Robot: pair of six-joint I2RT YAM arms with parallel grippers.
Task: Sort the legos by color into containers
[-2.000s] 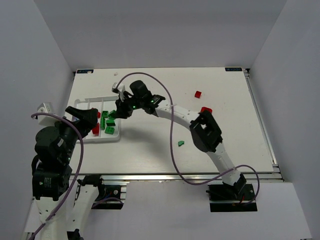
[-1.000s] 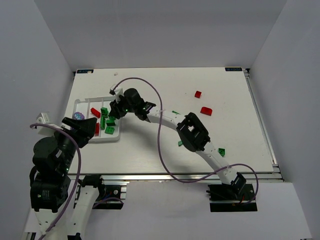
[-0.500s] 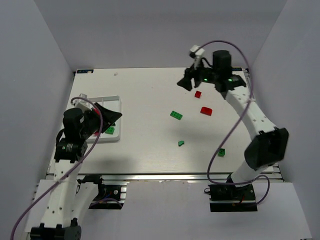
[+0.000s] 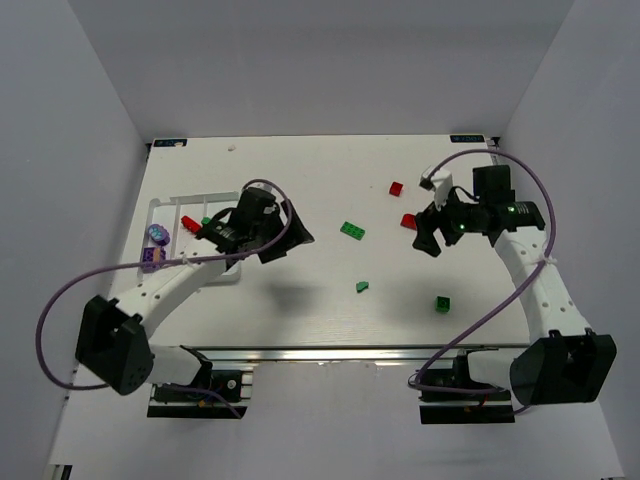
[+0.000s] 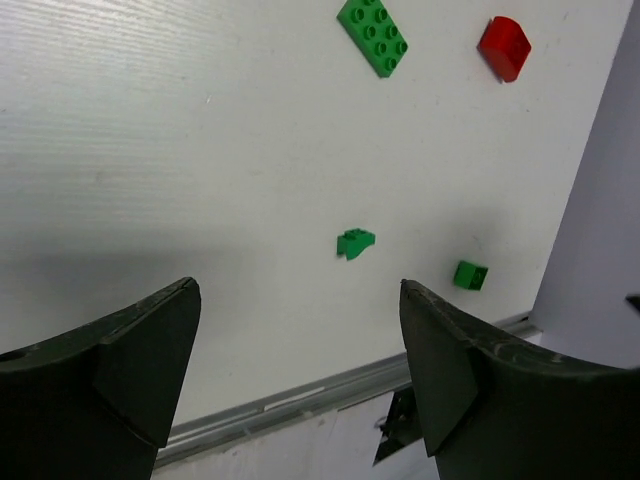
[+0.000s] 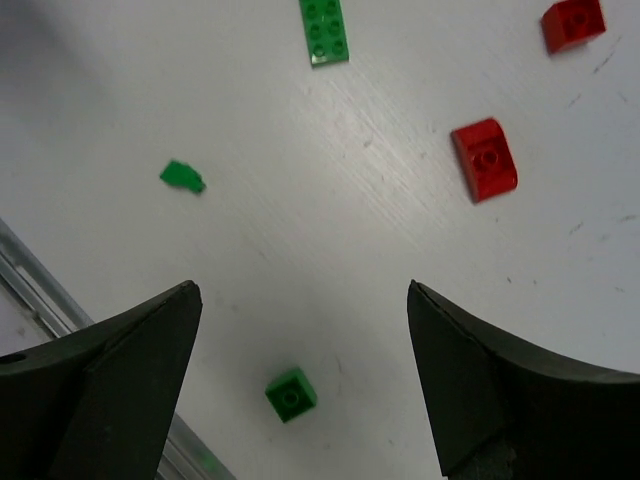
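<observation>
Green studded plate (image 5: 372, 37), red rounded brick (image 5: 503, 47)

On the white table (image 4: 300, 170) lie a green eight-stud plate (image 4: 351, 230), a green sloped piece (image 4: 362, 286), a green cube (image 4: 442, 304), a red rounded brick (image 6: 484, 158) and a small red brick (image 4: 396, 188), the white tray (image 4: 175, 199) holds purple legos (image 4: 157, 234) and a red lego (image 4: 190, 222), and the left gripper (image 5: 298, 290) and right gripper (image 6: 303, 290) are black.

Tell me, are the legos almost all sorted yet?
Partly. The tray holds a red brick, a green brick and purple pieces. Nothing is in hand: left tool and right tool are open, empty. On the table wait two loose red bricks and three loose green bricks.
</observation>
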